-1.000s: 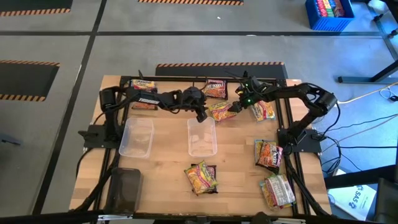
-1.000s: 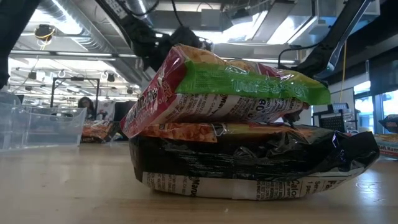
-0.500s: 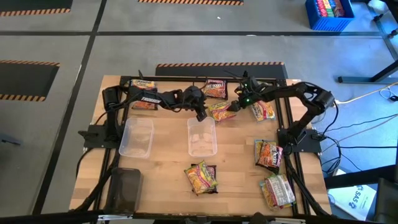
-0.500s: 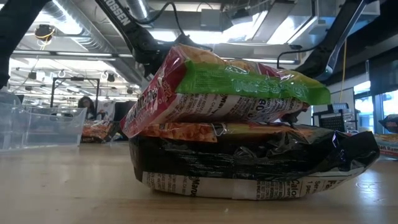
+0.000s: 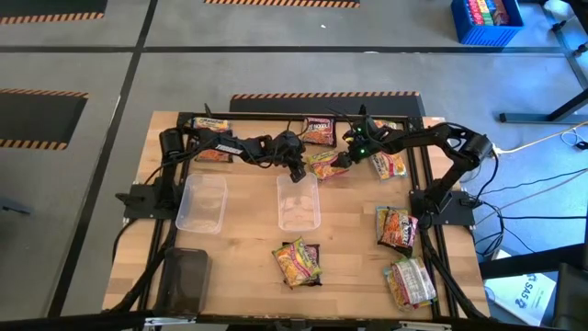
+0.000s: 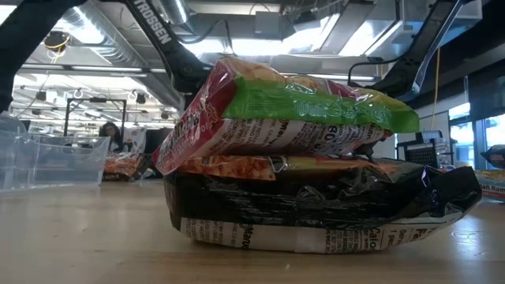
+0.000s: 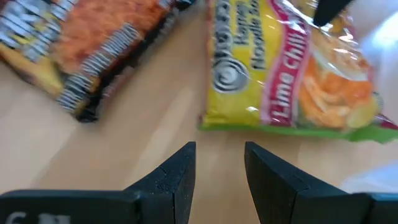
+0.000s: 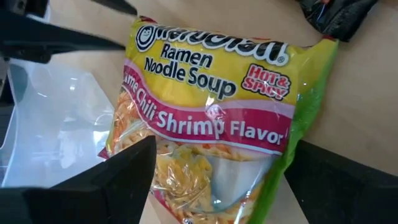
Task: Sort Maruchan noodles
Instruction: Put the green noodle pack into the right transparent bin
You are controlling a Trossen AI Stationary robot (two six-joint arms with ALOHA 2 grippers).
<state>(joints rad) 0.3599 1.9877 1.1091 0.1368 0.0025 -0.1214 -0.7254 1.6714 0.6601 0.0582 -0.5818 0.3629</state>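
Observation:
A yellow Lime Chili Shrimp Maruchan noodles packet (image 5: pixel 323 164) lies flat on the table by the far end of the middle clear tray (image 5: pixel 299 204). My right gripper (image 8: pixel 224 146) is open wide, one finger on each side of the packet's near end (image 8: pixel 205 186). My left gripper (image 7: pixel 219 149) is open with bare table between its fingers, a little short of the same packet (image 7: pixel 292 68). In the high view my left gripper (image 5: pixel 296 174) is at the packet's left and my right gripper (image 5: pixel 341 158) at its right. An orange-and-black packet (image 7: pixel 93 43) lies beyond. My right gripper comes slanting down from the table's right, its fingers (image 8: pixel 127 171) lying along the packet's two long edges at the end nearest it. I cannot tell whether they touch the packet, which lies flat on the table.
Another clear tray (image 5: pixel 202 202) and a dark tray (image 5: pixel 184 280) stand at the left. Packets lie along the far edge (image 5: pixel 319 130), at the right (image 5: pixel 397 228) and in a pile near the front (image 5: pixel 297 260), which fills the low view (image 6: pixel 292 158).
My left gripper has sunk a little toward the table beside the yellow packet. The packet has stayed where it was.

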